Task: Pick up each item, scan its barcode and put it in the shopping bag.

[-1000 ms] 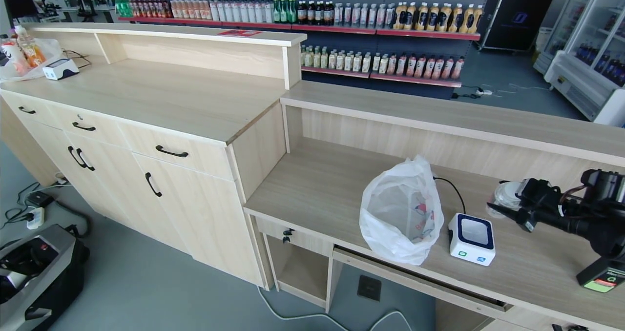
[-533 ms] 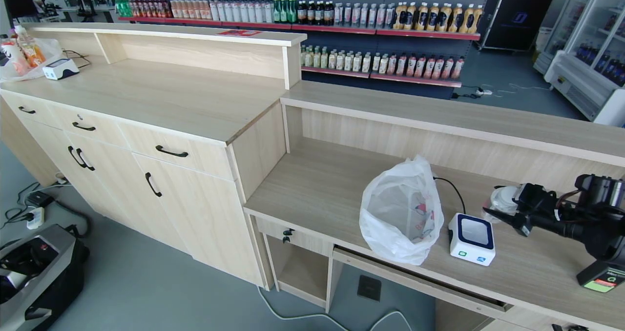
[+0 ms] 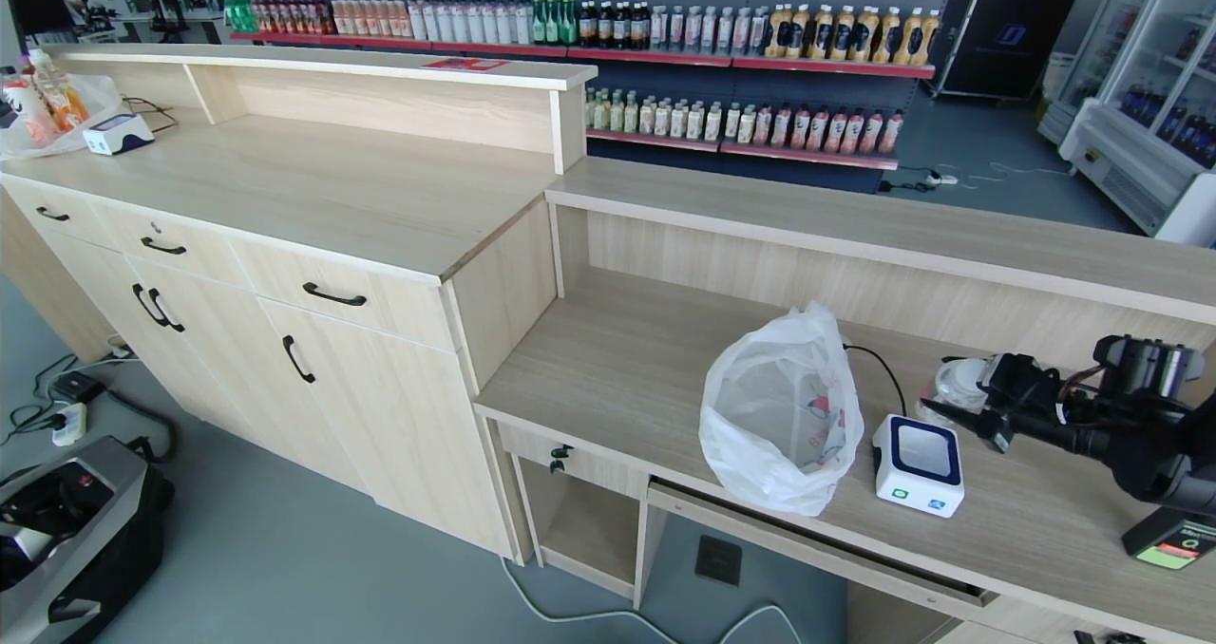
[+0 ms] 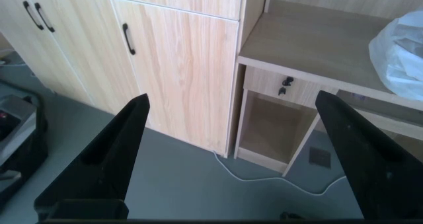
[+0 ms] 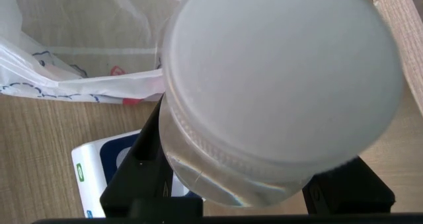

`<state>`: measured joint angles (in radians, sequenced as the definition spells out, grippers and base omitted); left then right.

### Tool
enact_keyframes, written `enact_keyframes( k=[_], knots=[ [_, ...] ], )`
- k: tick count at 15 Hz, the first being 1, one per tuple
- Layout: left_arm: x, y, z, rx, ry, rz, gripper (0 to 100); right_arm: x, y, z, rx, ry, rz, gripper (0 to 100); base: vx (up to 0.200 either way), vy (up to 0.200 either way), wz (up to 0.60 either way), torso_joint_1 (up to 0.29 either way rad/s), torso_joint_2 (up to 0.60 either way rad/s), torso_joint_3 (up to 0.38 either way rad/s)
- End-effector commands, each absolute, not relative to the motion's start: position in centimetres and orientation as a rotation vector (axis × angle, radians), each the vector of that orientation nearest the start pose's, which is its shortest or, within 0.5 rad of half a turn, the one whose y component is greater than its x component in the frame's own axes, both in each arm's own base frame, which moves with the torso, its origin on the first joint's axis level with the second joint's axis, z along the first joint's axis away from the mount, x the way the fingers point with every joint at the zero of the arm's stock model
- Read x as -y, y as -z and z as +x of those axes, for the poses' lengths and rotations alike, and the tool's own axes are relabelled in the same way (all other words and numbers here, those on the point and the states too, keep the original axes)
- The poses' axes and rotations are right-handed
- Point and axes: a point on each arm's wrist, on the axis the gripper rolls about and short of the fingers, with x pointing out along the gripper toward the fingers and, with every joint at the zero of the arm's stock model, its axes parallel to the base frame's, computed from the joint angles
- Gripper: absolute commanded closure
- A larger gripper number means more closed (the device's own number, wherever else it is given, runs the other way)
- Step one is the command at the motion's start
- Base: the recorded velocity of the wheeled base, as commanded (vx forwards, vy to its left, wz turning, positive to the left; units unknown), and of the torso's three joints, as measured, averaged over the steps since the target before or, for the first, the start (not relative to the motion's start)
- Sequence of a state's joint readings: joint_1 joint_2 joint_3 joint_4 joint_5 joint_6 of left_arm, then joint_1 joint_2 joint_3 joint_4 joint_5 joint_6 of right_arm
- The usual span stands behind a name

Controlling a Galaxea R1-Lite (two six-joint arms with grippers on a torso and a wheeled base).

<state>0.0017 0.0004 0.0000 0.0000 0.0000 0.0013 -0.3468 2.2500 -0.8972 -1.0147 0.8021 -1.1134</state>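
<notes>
Currently the right gripper (image 3: 950, 394) is clamped around the body of a clear jar (image 5: 277, 85) with a white lid, held in the air near the scanner (image 3: 918, 464). The shopping bag (image 3: 779, 416) stands just beyond. The jar is judged light, rigid and smooth-walled, so likely slippery; grip the body under the lid, not the lid itself. The left gripper (image 4: 231, 98) is spread wide and holds nothing.

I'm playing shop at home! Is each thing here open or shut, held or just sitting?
Right claw, shut on the jar.
Jar, lid on, held up.
Left claw, open, empty.
Shopping bag, open, standing on the counter.
Scanner, sitting flat beside the bag.
Cabinet doors, shut.
</notes>
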Motion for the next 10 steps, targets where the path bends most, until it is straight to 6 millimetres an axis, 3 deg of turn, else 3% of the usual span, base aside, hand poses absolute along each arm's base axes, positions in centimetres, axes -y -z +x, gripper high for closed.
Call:
enact_keyframes(
  k=[1,10],
  knots=[
    [0.0,-7.55,-2.28,0.0,-0.002,0.002,0,11.34,-4.44,37.57,0.0,-0.564,-0.898,100,0.0,0.0,0.0,0.0,0.0,0.0],
    [0.0,-7.55,-2.28,0.0,-0.002,0.002,0,11.14,-4.08,37.74,0.009,-0.566,-0.902,100,0.0,0.0,0.0,0.0,0.0,0.0]
  ],
)
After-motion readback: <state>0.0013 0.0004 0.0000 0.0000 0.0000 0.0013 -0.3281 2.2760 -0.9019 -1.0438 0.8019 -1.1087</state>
